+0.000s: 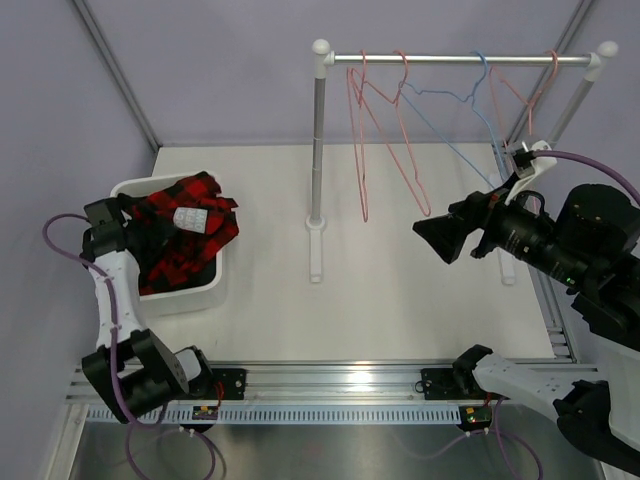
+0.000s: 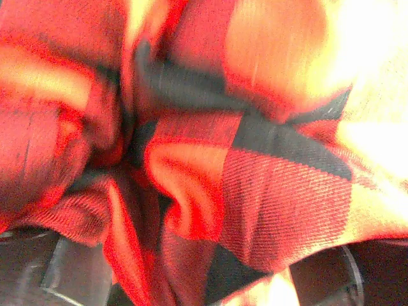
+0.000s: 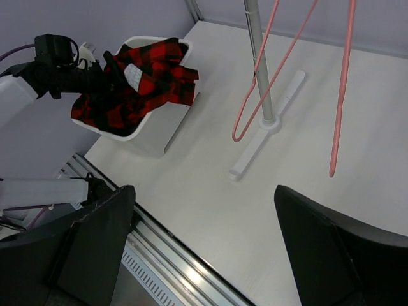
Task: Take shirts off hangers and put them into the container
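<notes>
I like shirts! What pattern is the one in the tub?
The shirt is red-and-black check; right wrist view.

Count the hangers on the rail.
4 hangers on the rail: pink near its left end, pink beside it, blue right of centre, pink far right. Overlaps could hide more.

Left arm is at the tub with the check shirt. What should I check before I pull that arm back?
1. Red-and-black check shirt in the container: ok; it is heaped inside, with one edge over the rim.
2. Left gripper free of the shirt: cannot tell; fabric fills its wrist view.
3. Right gripper open and empty: ok.
4. Hangers bare on the rail: ok; no shirt is hanging.
5. Other shirts in the container: cannot tell; the check shirt covers whatever lies underneath.
</notes>
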`<state>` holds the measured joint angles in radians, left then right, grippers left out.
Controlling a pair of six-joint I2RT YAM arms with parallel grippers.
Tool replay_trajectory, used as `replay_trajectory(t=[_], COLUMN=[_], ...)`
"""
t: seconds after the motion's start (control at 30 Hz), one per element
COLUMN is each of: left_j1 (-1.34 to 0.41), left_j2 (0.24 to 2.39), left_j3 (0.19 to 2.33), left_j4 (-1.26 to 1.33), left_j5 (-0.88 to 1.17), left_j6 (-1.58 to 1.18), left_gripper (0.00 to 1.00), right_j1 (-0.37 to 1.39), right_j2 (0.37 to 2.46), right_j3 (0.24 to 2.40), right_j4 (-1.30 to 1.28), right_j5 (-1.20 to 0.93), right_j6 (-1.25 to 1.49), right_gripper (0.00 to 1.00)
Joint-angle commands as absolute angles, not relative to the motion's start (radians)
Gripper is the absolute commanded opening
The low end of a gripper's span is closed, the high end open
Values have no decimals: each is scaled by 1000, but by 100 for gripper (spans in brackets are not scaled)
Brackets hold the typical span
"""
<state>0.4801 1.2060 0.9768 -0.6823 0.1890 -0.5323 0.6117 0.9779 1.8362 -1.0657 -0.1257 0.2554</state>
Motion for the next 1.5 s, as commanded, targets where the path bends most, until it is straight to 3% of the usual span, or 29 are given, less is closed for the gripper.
replay_trajectory(t=[0.0, 0.23, 0.37, 0.43, 0.47, 0.5, 0.6, 0.9, 1.1, 1.2, 1.27, 1.47], left_j1=[447, 149, 133, 135, 133, 135, 133, 169, 300, 423, 465, 471], left_j2=[1013, 913, 930, 943, 956, 971, 1049, 1307, 1521, 1529, 1500, 1502], left_j3=[1096, 1342, 1338, 1286, 1267, 1253, 1206, 1143, 1089, 1002, 1002, 1037], left_j4=[-897, -994, -982, -950, -927, -920, -870, -772, -865, -832, -836, -848], left_j5=[37, -225, -169, -123, -86, -72, 30, 166, -135, -74, -161, -184], left_j6=[-460, -460, -494, -492, -489, -489, -468, -456, -442, -442, -448, -465], left_gripper=[99, 99, 99, 93, 85, 53, 0, 0, 0, 0, 0, 0], right_j1=[620, 620, 620, 621, 620, 620, 620, 620, 620, 620, 620, 620], right_j2=[992, 1005, 1037, 1042, 1043, 1045, 1054, 1011, 986, 976, 969, 939], right_j3=[1898, 1870, 1882, 1890, 1905, 1914, 1966, 1947, 1919, 1898, 1876, 1818], right_j4=[-1046, -1054, -1048, -1032, -1031, -1032, -1055, -1063, -1054, -1042, -1037, -1015], right_j5=[-173, -140, -242, -270, -268, -264, -232, -167, -170, -179, -183, -186], right_j6=[241, 215, 221, 232, 232, 230, 215, 186, 186, 190, 192, 199], right_gripper=[99, 99, 99, 100, 99, 99, 99, 99, 99, 100, 99, 100])
